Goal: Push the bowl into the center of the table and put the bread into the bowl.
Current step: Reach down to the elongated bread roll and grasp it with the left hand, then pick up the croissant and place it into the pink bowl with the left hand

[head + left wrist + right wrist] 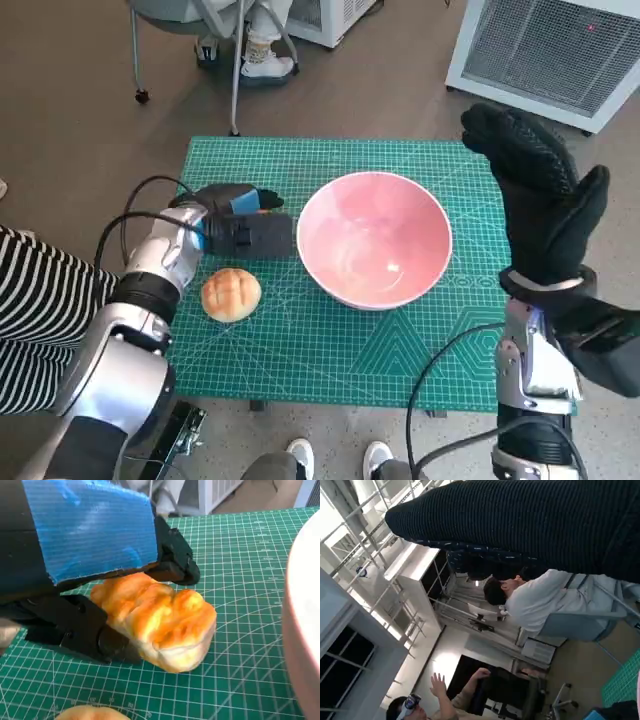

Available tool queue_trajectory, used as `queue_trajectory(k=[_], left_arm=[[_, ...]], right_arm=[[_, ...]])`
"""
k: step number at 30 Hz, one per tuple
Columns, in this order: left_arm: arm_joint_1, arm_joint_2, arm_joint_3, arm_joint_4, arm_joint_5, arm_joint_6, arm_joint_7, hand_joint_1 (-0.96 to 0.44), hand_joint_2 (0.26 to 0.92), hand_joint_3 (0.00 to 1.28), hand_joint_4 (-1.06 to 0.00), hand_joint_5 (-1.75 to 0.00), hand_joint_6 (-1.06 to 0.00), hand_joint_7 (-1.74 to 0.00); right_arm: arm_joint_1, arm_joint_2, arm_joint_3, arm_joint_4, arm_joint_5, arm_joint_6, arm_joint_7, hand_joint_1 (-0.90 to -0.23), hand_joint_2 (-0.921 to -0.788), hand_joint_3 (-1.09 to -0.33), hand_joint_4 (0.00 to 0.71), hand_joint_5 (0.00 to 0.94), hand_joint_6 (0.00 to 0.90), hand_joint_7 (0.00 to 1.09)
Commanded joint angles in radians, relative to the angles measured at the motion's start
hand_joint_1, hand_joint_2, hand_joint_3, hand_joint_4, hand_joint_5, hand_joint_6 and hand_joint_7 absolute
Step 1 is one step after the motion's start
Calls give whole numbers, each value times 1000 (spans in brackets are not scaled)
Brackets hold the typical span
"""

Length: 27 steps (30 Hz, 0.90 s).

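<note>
The pink bowl (373,238) stands upright near the middle of the green mat (330,340); its pale rim (303,625) shows in the left wrist view. Just to the bowl's left, my left hand (235,225) lies low over the mat. The left wrist view has its black fingers (85,630) closed on both sides of a golden piece of bread (160,617), whose underside sits at the mat. That bread is hidden under the hand in the head view. My gloved right hand (535,185) is raised above the table's right edge, fingers extended, holding nothing.
A round bun (231,294) lies on the mat in front of my left hand, its top showing (90,713). A person's striped sleeve (40,300) is at the left, shoes (335,458) by the near edge, a chair (215,30) and white units (555,50) beyond the table.
</note>
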Motion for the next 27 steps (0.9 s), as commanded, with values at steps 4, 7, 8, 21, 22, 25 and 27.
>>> queue_trajectory(k=[4,7,8,21,22,25,27], left_arm=[[17,14,-19,16,24,-34,34,-66,919,154,-669,-868,-523,-1299],[12,24,-12,13,18,-49,52,-21,920,145,-642,-1057,-517,-1333],[5,31,-6,9,13,-56,60,-13,920,139,-644,-1098,-519,-1322],[-40,72,61,-28,-35,-127,98,1,920,96,-680,-1212,-571,-1179],[-40,72,61,-28,-35,-127,98,1,920,95,-681,-1212,-571,-1178],[-45,75,69,-32,-41,-136,102,1,920,95,-682,-1212,-572,-1176],[-66,92,101,-70,-69,-174,122,1,920,87,-689,-1209,-584,-1160]], right_arm=[[27,-3,-4,0,-5,2,3,-663,-921,-708,211,4,140,379],[28,-3,-4,0,-9,0,0,-666,-921,-708,212,5,141,380],[29,-2,-4,1,-11,-1,-1,-667,-921,-708,212,5,141,381],[29,-3,-5,3,-13,2,-4,-671,-921,-709,213,4,141,383],[29,-3,-5,3,-13,2,-4,-671,-921,-709,213,4,141,383],[28,-2,-5,3,-13,2,-5,-671,-921,-709,213,4,141,384],[27,-1,-5,1,-11,4,-5,-671,-921,-709,213,3,140,384]])
